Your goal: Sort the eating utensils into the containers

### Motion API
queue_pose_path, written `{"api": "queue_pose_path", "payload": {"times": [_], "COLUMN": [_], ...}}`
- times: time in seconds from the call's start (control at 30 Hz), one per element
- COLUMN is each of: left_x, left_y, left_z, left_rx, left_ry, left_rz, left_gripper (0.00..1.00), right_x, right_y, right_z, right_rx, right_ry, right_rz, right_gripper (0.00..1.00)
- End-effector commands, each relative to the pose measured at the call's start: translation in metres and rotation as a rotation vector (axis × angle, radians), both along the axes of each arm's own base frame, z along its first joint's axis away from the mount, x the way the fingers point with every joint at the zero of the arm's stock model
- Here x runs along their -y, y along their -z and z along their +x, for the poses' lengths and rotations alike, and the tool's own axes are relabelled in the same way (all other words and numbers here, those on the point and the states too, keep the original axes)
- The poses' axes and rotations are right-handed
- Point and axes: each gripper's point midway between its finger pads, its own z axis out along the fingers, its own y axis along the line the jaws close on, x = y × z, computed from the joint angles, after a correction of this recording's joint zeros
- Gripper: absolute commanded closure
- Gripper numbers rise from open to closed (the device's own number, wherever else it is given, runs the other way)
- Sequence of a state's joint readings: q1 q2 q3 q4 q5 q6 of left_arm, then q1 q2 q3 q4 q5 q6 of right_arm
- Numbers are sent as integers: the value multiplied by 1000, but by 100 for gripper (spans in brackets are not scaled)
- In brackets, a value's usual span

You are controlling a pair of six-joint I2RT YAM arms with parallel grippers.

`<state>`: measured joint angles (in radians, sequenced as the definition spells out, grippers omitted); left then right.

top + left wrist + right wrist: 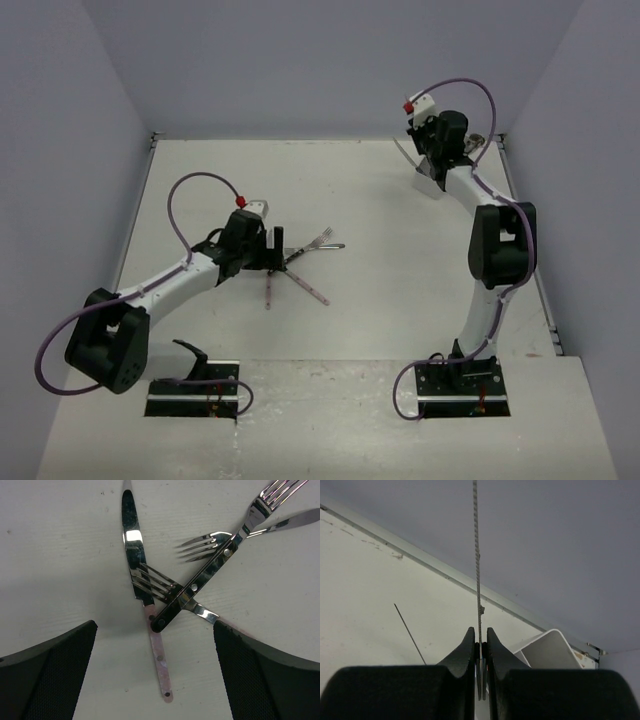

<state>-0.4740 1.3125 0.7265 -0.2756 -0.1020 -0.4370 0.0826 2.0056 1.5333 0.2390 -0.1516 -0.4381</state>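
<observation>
Looking through the left wrist camera, you see the left gripper (155, 630) with its fingers spread wide, hanging above the pile of utensils (300, 262) in the middle of the table (400, 300). The pink-handled knife (135, 555) runs top to bottom in that view, blade toward the top and handle toward the gripper. A black-handled fork (205, 577) crosses its handle on a diagonal, tines to the upper right. A second fork (155, 582) beneath it points its tines to the upper left. The overhead view gives you only a tangle there.

Your right gripper (480, 635) is at the far right corner, fingers clamped on a serrated knife (476, 555). The knife shows edge-on, its long axis running straight out past the fingertips. The white bin (545, 647) sits just beside it, and overhead the arm hides most of that bin.
</observation>
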Motion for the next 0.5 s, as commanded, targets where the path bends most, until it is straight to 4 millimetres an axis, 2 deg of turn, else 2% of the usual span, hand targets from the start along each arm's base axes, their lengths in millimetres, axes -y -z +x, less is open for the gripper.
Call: {"api": "queue_pose_path", "payload": {"times": [0.0, 0.07, 0.17, 0.23, 0.27, 0.33, 0.4, 0.43, 0.47], "left_x": [9, 19, 38, 47, 51, 51, 56, 57, 59], "left_y": [8, 4, -7, -8, -6, -4, -2, -2, -2], "left_z": [-6, -1, 8, 11, 15, 17, 26, 25, 27], "left_rx": [-45, -20, 27, 34, 31, 33, 47, 45, 61], "left_ry": [36, 89, 155, 219, 278, 288, 344, 351, 409], "left_rz": [-29, -54, -126, -128, -101, -89, -50, -55, -28], "left_gripper": [0, 0, 0, 0, 0, 0, 0, 0, 0], "right_x": [14, 25, 31, 32, 32, 33, 32, 32, 31], "right_y": [-13, 0, 12, 22, 34, 34, 35, 34, 28], "right_z": [12, 13, 8, -1, -9, -11, -15, -16, -16], "right_rx": [50, 15, -27, -55, -83, -85, -80, -83, -79], "right_ry": [-5, 22, 27, 16, 14, 13, 6, 5, -1], "right_rz": [-116, -109, -51, -37, -32, -31, -40, -39, -33], "right_gripper": [100, 99, 96, 93, 91, 89, 81, 81, 75]}}
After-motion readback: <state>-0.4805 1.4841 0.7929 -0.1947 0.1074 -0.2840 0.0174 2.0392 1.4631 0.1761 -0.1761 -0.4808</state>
